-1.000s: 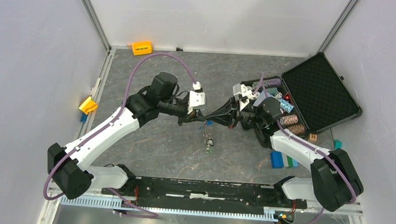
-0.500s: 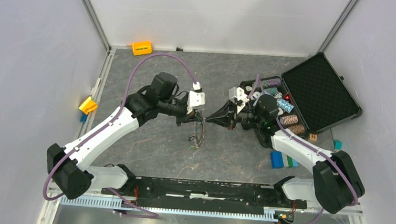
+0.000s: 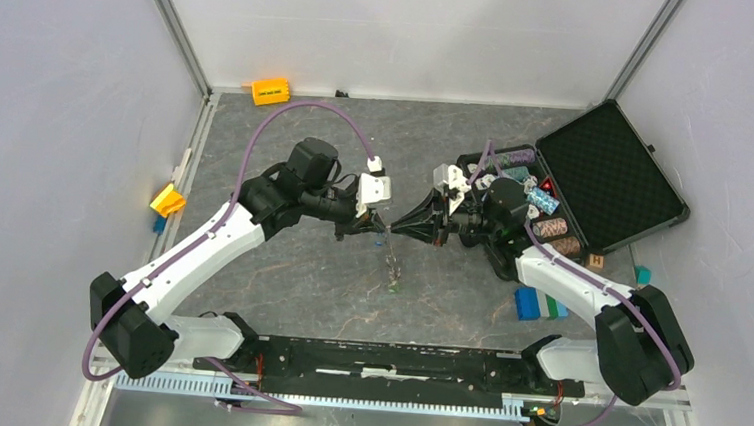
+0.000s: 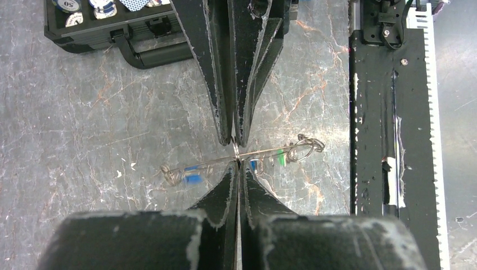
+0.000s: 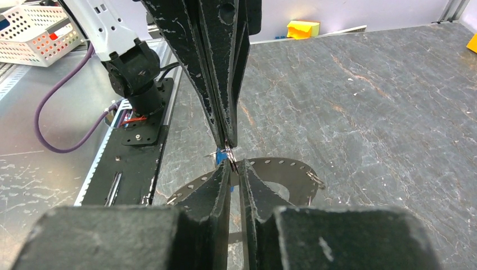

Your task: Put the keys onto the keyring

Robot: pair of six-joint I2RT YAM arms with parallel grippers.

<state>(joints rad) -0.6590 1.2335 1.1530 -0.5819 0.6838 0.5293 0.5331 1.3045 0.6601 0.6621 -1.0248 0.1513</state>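
Note:
The keyring hangs edge-on above the table from the point where both grippers meet. In the left wrist view it is a thin line with blue-tagged and green-tagged keys and small split rings on it. In the right wrist view it is a flat perforated band. My left gripper is shut on the keyring's rim. My right gripper faces it tip to tip, jaws almost closed on a small split ring at the rim.
An open black case holding striped chips lies at the right. Blue and green blocks sit near the right arm. An orange block is at the back, a yellow one at the left wall. A black rail runs along the near edge.
The hanging keyring swung left and then back toward the middle. The right gripper edged left, closer to the left gripper's tips. The left stays closed; the right has begun to open.

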